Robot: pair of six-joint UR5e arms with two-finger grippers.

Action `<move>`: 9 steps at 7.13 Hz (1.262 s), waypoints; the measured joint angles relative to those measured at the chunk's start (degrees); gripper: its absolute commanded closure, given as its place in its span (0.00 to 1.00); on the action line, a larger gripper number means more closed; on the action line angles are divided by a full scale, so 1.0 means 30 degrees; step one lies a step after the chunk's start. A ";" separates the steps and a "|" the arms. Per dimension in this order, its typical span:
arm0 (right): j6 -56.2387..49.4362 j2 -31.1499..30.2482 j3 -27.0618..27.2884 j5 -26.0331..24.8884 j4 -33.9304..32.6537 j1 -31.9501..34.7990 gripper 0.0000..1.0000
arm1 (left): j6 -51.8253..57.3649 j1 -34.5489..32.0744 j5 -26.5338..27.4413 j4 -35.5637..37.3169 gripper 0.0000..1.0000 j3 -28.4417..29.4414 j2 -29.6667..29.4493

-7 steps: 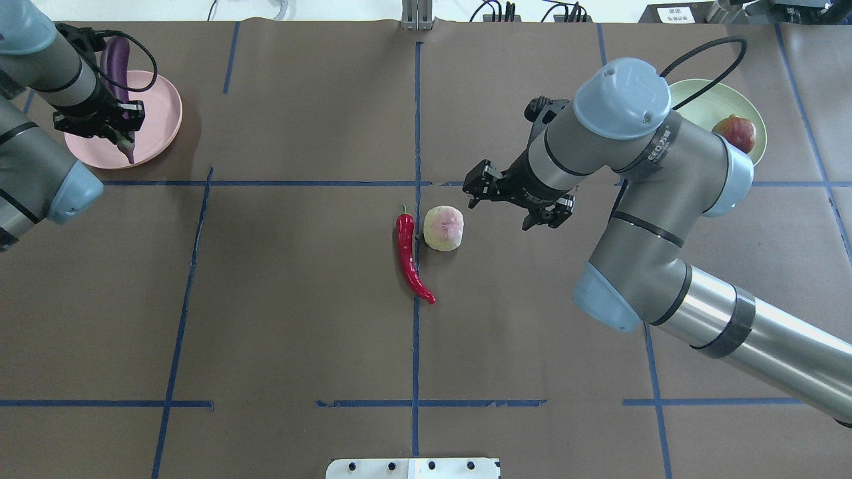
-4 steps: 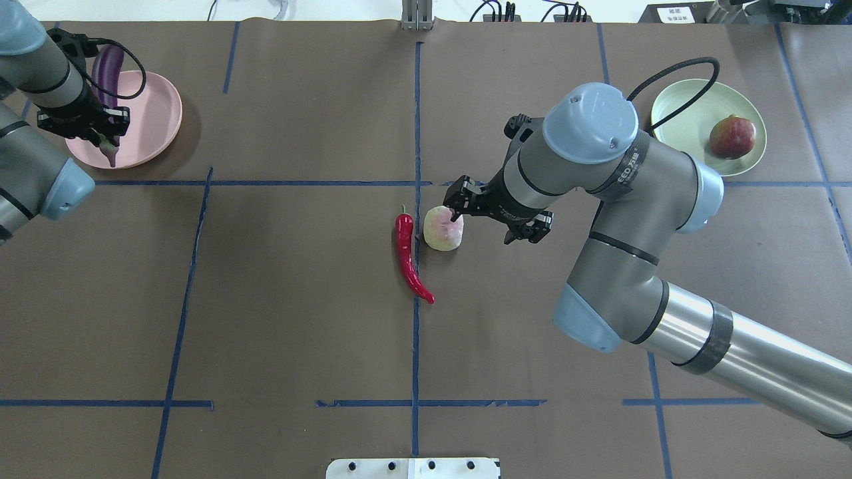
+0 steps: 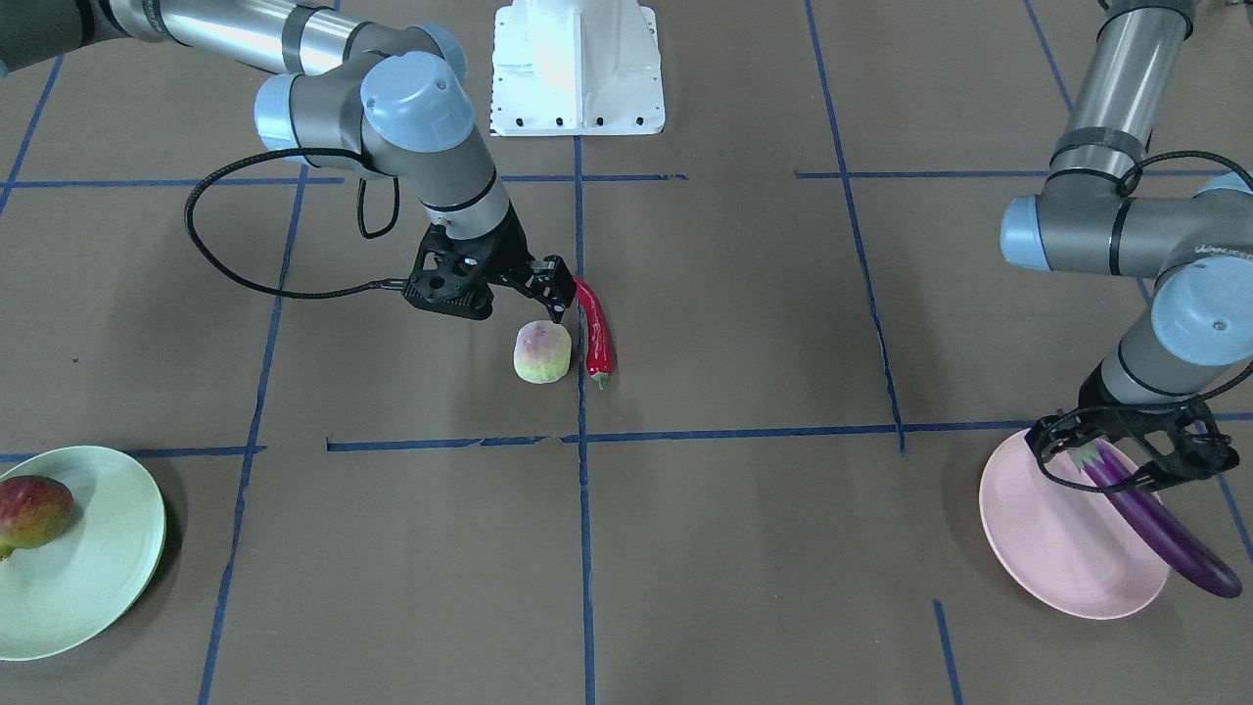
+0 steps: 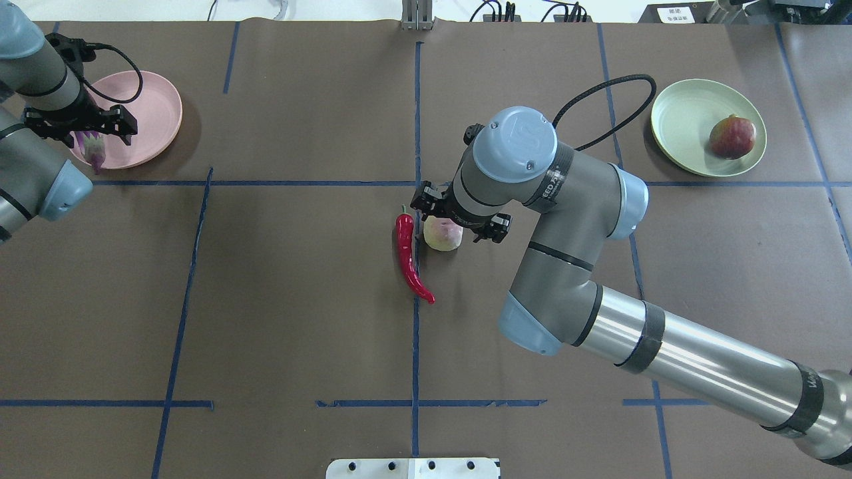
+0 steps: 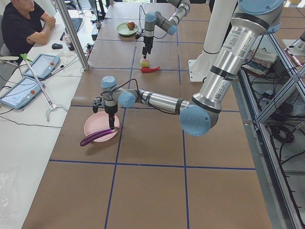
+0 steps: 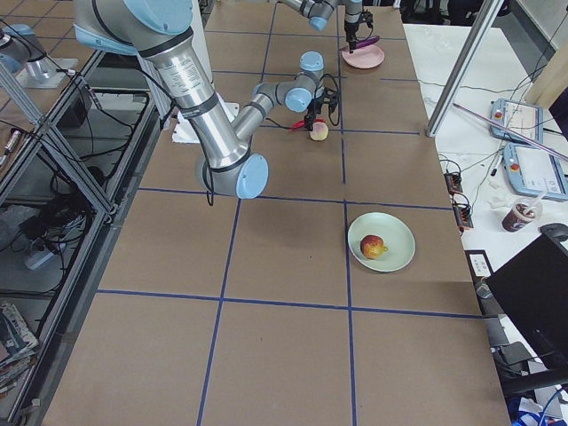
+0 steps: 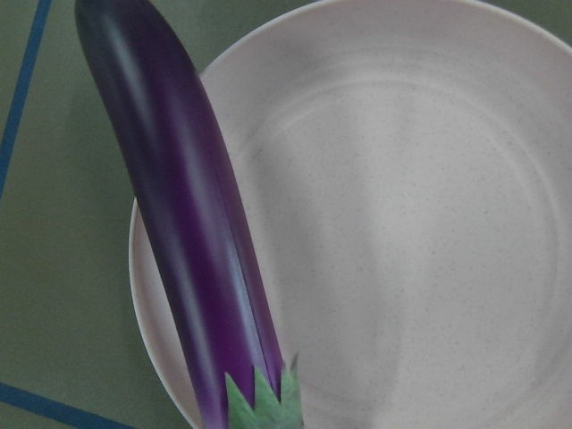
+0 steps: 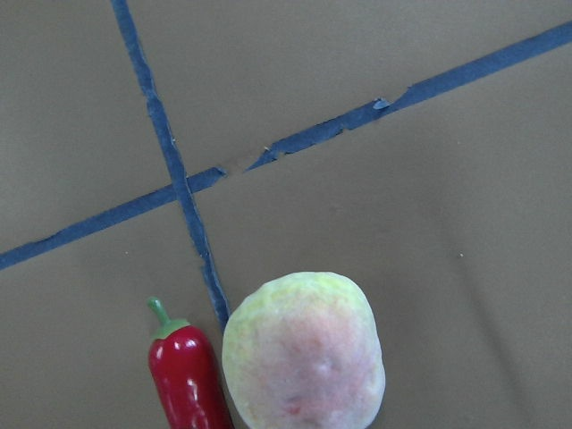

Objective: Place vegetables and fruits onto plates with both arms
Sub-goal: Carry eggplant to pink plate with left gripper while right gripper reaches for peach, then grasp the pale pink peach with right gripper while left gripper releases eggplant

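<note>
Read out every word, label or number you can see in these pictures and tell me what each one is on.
"EED": the only legible part of the white lettering on the right arm's black band; the rest is unclear.
Left arm: small lettering on its wrist band, too blurred to read.
White sign beyond the table's far edge: dark characters, too small to read.
Other small lettering on the arms is too unclear to read.

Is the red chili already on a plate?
No, the chili lies on the table beside the pale fruit.
</note>
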 measured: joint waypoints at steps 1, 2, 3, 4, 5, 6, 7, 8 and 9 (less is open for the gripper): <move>-0.0053 0.0231 -0.0466 -0.0305 0.0002 -0.0137 0.00 | -0.0017 -0.0004 -0.0019 -0.0004 0.00 -0.0032 0.0005; -0.0086 0.0412 -0.0861 -0.0745 0.0003 -0.0295 0.00 | -0.0032 -0.0016 -0.0045 0.0001 0.00 -0.0076 0.0001; -0.0100 0.0600 -0.1281 -0.1136 -0.0003 -0.0451 0.00 | -0.0048 -0.0024 -0.0073 0.0021 0.00 -0.0152 -0.0004; -0.0105 0.0868 -0.1794 -0.1557 -0.0009 -0.0610 0.00 | -0.0069 -0.0028 -0.0103 0.0039 0.00 -0.0253 0.0000; -0.0094 0.1096 -0.2196 -0.1892 -0.0003 -0.0722 0.02 | -0.0110 -0.0033 -0.0123 0.0063 0.00 -0.0376 0.0004; -0.0069 0.1185 -0.2388 -0.2112 0.0001 -0.0774 0.46 | -0.0177 -0.0032 -0.0134 0.0118 0.00 -0.0551 -0.0023; -0.0031 0.1190 -0.2456 -0.2508 0.0015 -0.0852 0.89 | -0.0243 -0.0002 -0.0151 0.0188 0.00 -0.0777 -0.0076; -0.0029 0.1147 -0.2352 -0.3127 0.0051 -0.0969 0.99 | -0.0337 0.0089 -0.0375 0.0222 0.00 -0.1148 -0.0129; -0.0121 0.0916 -0.1902 -0.3489 0.0067 -0.0954 1.00 | -0.0636 0.0325 -0.1190 0.0179 0.00 -0.1651 -0.0230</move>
